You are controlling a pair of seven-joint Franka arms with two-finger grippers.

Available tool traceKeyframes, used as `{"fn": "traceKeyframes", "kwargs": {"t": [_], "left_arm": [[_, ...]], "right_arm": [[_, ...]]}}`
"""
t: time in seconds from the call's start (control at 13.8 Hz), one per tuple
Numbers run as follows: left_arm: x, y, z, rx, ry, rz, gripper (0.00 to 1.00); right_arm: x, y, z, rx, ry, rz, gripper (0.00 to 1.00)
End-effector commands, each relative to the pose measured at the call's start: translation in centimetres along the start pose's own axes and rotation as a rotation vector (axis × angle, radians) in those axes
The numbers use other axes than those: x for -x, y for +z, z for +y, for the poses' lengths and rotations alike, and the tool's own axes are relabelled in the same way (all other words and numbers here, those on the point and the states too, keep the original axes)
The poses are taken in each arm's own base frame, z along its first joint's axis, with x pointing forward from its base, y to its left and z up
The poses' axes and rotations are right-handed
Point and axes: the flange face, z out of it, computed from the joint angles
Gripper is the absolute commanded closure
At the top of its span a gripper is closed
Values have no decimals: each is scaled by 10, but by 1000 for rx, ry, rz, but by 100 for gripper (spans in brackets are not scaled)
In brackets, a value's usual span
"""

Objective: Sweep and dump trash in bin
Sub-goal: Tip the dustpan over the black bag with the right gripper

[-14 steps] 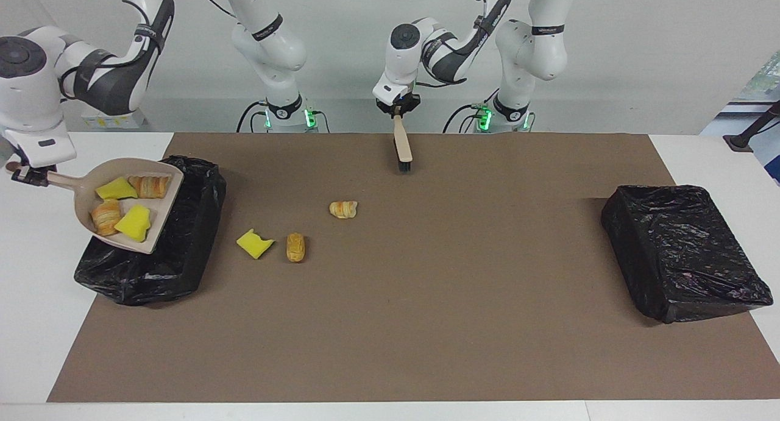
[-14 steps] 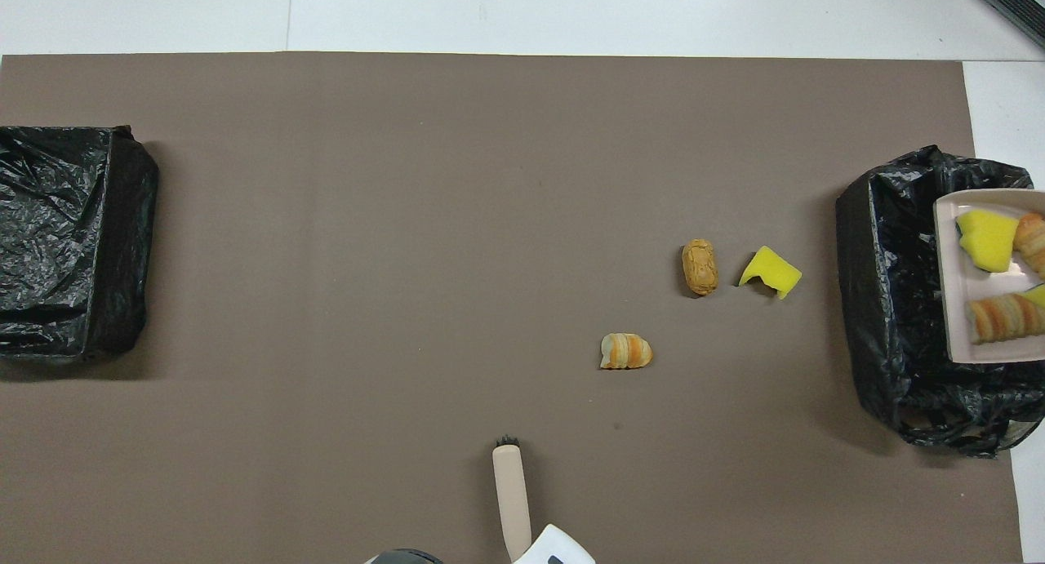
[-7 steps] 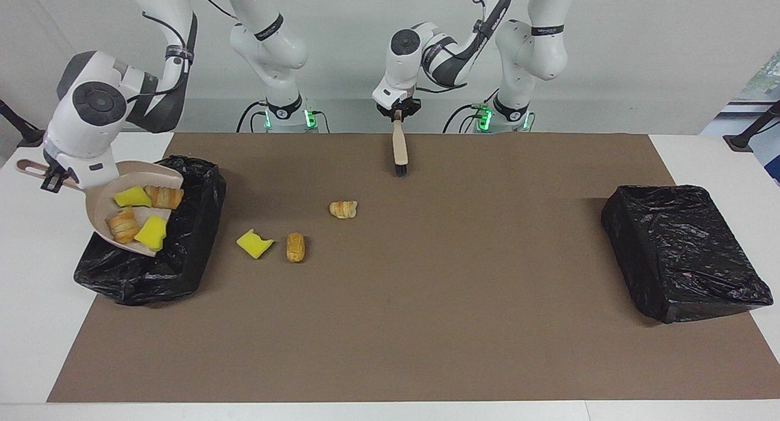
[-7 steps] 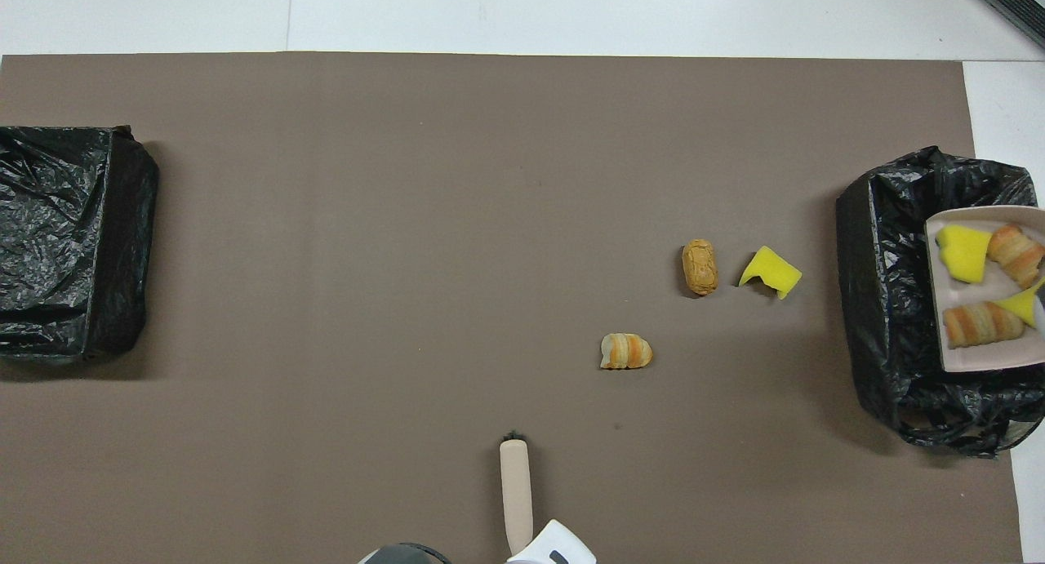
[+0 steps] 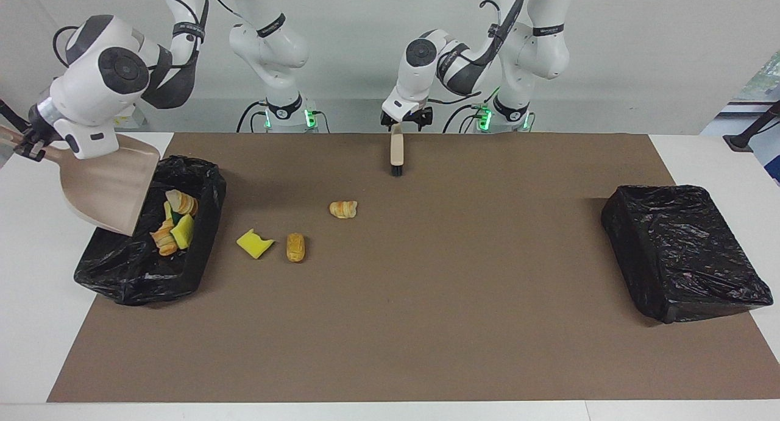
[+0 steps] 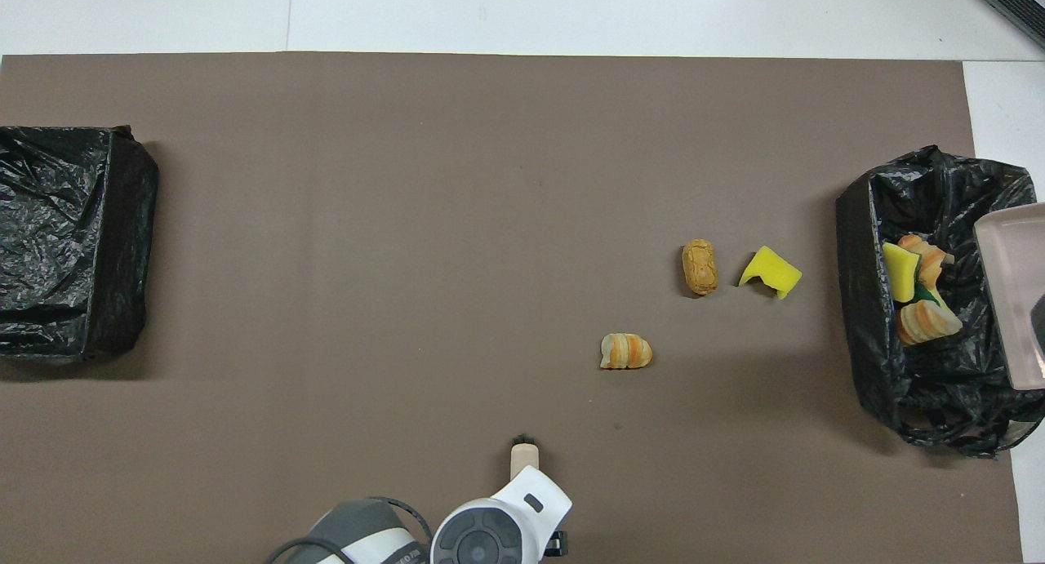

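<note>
Trash chunks (image 5: pixel 180 231), spongy, flaky, lie in crinkly bin (image 5: pixel 122 281); right fingers (image 5: pixel 28 148) clamp dustpan (image 5: pixel 106 186), left fingers (image 5: pixel 426 113) unclear.

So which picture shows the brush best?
The facing view. There the whole brush shows, from its beige handle down to the black bristles on the mat, under the left gripper. In the overhead view the left arm covers most of it, so only the brush's tip peeks out.

No legible text, label, brand, number or sign is showing in either view. Small dark bands on the robot arms (image 5: pixel 268 28) are carrying markings too fine to read.
</note>
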Motion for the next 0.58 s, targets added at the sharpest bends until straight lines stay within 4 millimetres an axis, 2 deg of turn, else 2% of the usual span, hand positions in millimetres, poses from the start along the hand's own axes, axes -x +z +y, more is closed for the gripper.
{"fn": "traceKeyframes", "kwargs": {"t": [0.0,0.15,0.22,0.36,0.51], "left_arm": [[-25,-42,-16,-29,35,34,0],[-48,-70,-39,-74,50,73,0],[-67,-88,-54,-75,48,107,0],[-93,-109,-85,-100,84,125,0],[-119,-141,-120,-101,87,132,0]], "right_arm": [[9,-3,-8,5,23,54,100],[-1,1,-9,6,70,193,100],[-5,1,-8,3,97,246,100],[-16,-3,-6,5,143,352,100],[-32,-15,-2,3,212,461,100]]}}
